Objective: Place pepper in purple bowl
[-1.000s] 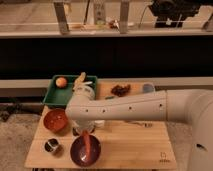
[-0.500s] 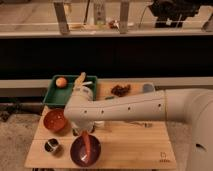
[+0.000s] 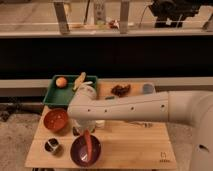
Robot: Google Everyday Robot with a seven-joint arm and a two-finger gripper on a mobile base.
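Observation:
The purple bowl sits at the front of the wooden table. A red pepper stands tilted inside it, with its top end pointing up at my gripper. My gripper hangs just above the bowl's far rim, at the end of the white arm that reaches in from the right. Whether the gripper still touches the pepper is hidden.
An orange bowl sits left of the gripper and a small dark cup left of the purple bowl. A green tray at the back left holds an orange and a yellowish item. A dark brown snack and a bluish cup are at the back.
The arm has barely shifted over the purple bowl. The pepper stays in the bowl throughout.

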